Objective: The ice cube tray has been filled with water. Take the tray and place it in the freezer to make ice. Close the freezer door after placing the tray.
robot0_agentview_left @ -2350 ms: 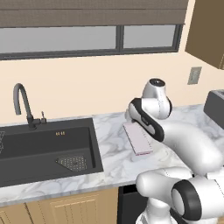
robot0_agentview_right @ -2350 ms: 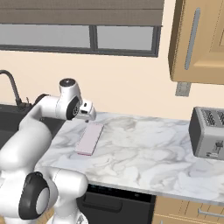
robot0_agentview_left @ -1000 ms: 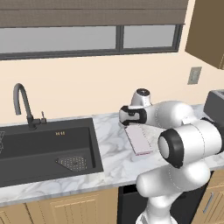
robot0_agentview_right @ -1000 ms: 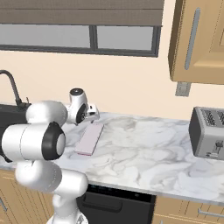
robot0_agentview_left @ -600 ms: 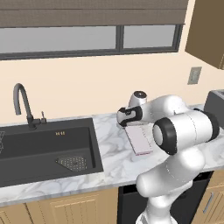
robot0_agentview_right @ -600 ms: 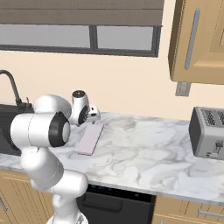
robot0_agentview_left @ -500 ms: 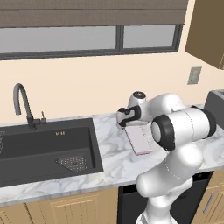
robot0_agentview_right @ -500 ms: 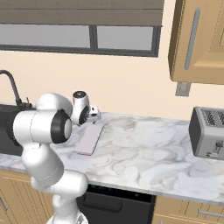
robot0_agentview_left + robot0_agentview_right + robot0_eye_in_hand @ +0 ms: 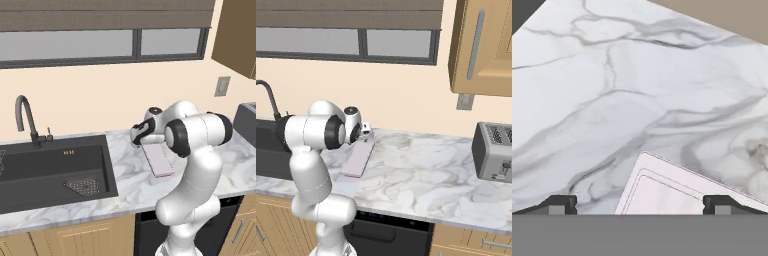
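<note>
- the gripper (image 9: 640,204) is standing spread wide, empty, its tips straddling the near corner of the tray (image 9: 677,192) at the bottom of the hand view.
- the tray (image 9: 159,159) is lying flat on the marble counter (image 9: 131,185), centre of the left base view, just right of the sink (image 9: 52,170).
- judging by this, the reach-to-grasp step is under way; next it is needing to drop lower and close on the tray's end.
- no writing or brands are showing.
</note>
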{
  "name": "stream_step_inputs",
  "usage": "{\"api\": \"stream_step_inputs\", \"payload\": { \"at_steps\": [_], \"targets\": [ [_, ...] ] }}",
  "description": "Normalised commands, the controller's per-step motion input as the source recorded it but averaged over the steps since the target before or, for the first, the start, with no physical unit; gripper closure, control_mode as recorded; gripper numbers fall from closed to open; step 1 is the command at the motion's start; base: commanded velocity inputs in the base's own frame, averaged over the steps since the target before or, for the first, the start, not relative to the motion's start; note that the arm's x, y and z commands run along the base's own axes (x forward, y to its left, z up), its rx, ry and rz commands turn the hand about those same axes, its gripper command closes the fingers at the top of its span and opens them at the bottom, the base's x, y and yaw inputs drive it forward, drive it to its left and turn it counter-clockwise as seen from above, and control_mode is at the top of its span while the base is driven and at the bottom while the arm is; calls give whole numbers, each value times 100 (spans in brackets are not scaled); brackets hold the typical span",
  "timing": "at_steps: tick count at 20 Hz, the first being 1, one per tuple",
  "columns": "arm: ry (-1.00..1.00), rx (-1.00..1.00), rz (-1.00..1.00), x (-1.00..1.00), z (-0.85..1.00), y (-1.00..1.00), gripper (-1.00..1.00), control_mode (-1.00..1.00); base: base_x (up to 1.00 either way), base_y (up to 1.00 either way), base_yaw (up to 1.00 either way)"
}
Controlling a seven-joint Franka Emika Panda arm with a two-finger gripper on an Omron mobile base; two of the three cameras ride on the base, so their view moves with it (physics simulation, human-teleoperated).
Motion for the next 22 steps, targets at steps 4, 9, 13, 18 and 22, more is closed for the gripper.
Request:
{"api": "stream_step_inputs", "payload": {
  "at_steps": [4, 9, 13, 18, 22],
  "targets": [
    [0, 0, 2, 40, -2, 0, -100, -100, 0, 0, 0],
    [0, 0, 0, 52, 0, 0, -100, -100, 0, 0, 0],
    [0, 0, 1, 50, -8, 8, -100, -100, 0, 0, 0],
    [0, -1, 4, 38, -37, 12, -100, -100, 0, 0, 0],
    [0, -7, 7, 21, -59, 11, -100, -100, 0, 0, 0]
  ]
}}
